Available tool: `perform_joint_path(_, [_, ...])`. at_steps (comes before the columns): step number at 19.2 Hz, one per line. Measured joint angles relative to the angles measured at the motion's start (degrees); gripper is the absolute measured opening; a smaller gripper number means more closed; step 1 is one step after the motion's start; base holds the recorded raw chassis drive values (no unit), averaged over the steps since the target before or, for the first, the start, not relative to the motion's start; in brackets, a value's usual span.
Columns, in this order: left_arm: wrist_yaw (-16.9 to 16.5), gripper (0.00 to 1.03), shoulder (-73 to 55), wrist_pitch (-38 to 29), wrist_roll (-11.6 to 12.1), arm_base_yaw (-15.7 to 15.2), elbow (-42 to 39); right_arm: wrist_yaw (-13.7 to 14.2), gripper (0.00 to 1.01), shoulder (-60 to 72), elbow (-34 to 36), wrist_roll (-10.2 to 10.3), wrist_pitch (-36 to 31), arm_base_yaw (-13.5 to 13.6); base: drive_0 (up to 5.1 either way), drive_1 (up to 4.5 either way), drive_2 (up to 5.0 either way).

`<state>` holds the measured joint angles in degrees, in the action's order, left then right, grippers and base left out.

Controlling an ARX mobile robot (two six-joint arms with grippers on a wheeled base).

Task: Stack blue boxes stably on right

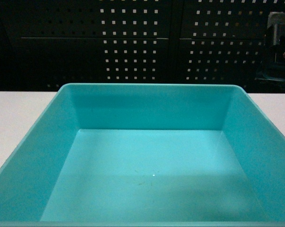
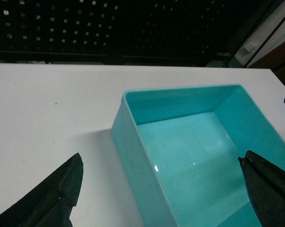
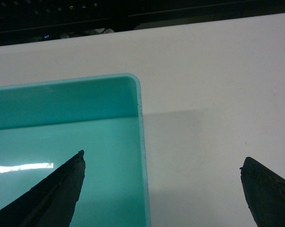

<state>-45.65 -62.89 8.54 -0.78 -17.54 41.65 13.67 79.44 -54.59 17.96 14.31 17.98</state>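
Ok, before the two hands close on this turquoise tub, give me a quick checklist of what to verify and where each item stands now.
1. Left hand open wide: ok, and its fingers straddle the left wall of the blue box.
2. Right hand open wide: ok, with its fingers astride the box's right wall.
3. Box empty inside: ok, only bare floor shows in the head view.
4. Box sitting flat on the white table: ok as far as the left wrist view shows.
5. A second blue box to stack with: cannot tell, none is in view.
6. Free space on the right of the table: ok, the visible part is bare.
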Motion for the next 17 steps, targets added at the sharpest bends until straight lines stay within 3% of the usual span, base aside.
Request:
perform_joint_path(2, [0.26,0.98,-0.83,0.17,0.00,-0.15,-0.13,0.02,0.98,0.09,0.00,0.00,-0.02,-0.04,0.0,0.00,0.0])
perform_joint_path(3, [0.42,0.98,-0.81,0.00,0.00,-0.28,-0.13,-1.60,0.98,0.76,-1.07,0.74,3.10,-0.13,0.0,0.00,0.0])
perform_joint_path(5, [0.39,0.98,-0.79,-0.02,0.02,-0.26,-0.13,-7.72,0.98,7.61,-7.58,3.45,10.32,-1.27,0.0,0.00,0.0])
perform_joint_path(7, [0.26,0.98,-0.79,0.00,0.07,-0.13,-0.13,-8.11,0.98,13.97,-12.07,3.28,12.31,-2.27,0.0,0.00,0.0])
perform_joint_path(9, [0.42,0.98,-0.79,-0.02,0.13,-0.26,-0.13,-7.50,0.98,16.04,-14.71,1.05,13.88,-2.54,0.0,0.00,0.0])
perform_joint_path(10, [0.39,0.98,-0.79,0.00,0.15,-0.24,-0.13,-7.52,0.98,16.04,-16.41,-1.03,14.60,-2.58,0.0,0.00,0.0])
perform_joint_path(12, [0.39,0.98,-0.79,0.00,0.17,-0.24,-0.13,-9.38,0.98,16.00,-17.84,-3.32,16.24,-2.16,0.0,0.00,0.0])
perform_joint_path(15, [0.39,0.98,-0.79,-0.02,0.17,-0.24,-0.13,-14.38,0.98,18.29,-17.25,-4.55,18.21,-2.23,0.0,0.00,0.0])
perform_joint_path(17, [0.39,0.98,-0.79,0.00,0.17,-0.24,-0.13,-15.41,0.98,19.91,-16.24,-5.05,18.40,-2.29,0.0,0.00,0.0])
